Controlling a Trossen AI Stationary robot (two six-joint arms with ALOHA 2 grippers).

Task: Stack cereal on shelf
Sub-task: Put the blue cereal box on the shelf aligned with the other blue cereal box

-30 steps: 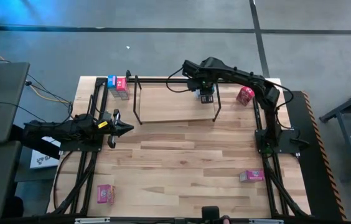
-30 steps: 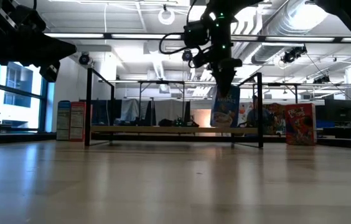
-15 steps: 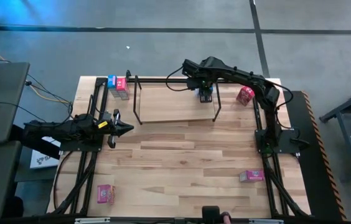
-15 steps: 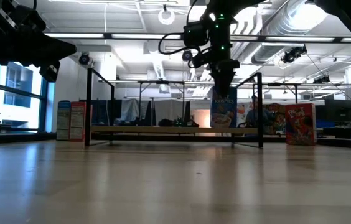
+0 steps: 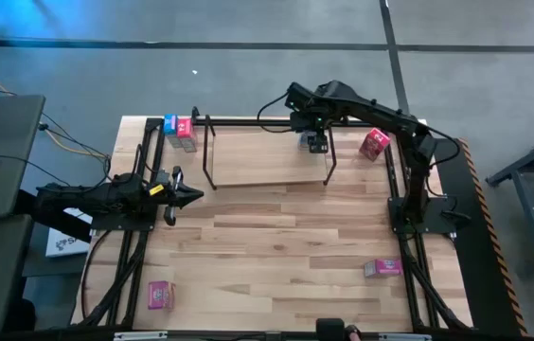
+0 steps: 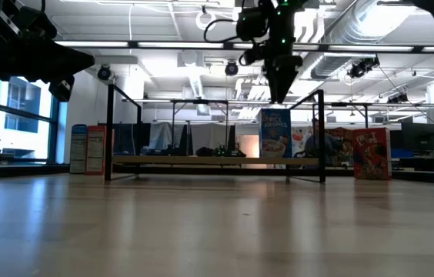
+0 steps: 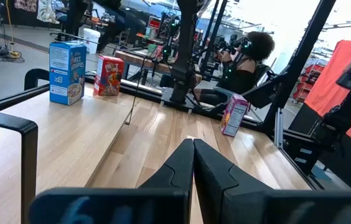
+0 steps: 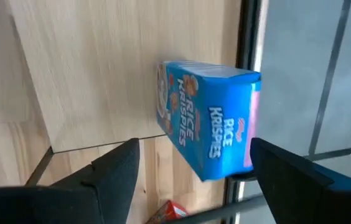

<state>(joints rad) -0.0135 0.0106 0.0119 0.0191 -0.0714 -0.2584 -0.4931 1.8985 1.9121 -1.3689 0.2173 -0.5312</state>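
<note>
Spread wide with nothing between them, the jaws of our right gripper (image 6: 278, 96) hang above the blue cereal box (image 6: 276, 133), which stands upright on the shelf (image 5: 248, 169) board near its right end. In the right wrist view the two fingers (image 8: 116, 171) flank the box (image 8: 210, 115) with a clear gap on the left side, so we judge it released and set down. Standing it on end by the frame's right post probably leaves board room for more boxes beside it.

Our left gripper (image 5: 184, 196) waits at the table's nine o'clock edge, its jaws pressed fully together on nothing, as the left wrist view shows.

Looking outward on the top view: a blue and pink pair of boxes (image 5: 180, 129) stands off the shelf toward eleven o'clock, a red box (image 5: 374, 144) sits at about two o'clock beside the right arm, one pink box (image 5: 382, 268) lies at about four o'clock, and another pink box (image 5: 160, 295) lies at seven o'clock. All four spots are off the shelf, so most of the job remains.

From above, the right gripper hides the placed box almost entirely. At table height the far boxes blend with the room's clutter. A person (image 7: 247, 59) sits beyond the table, partly cut off by the frame.
</note>
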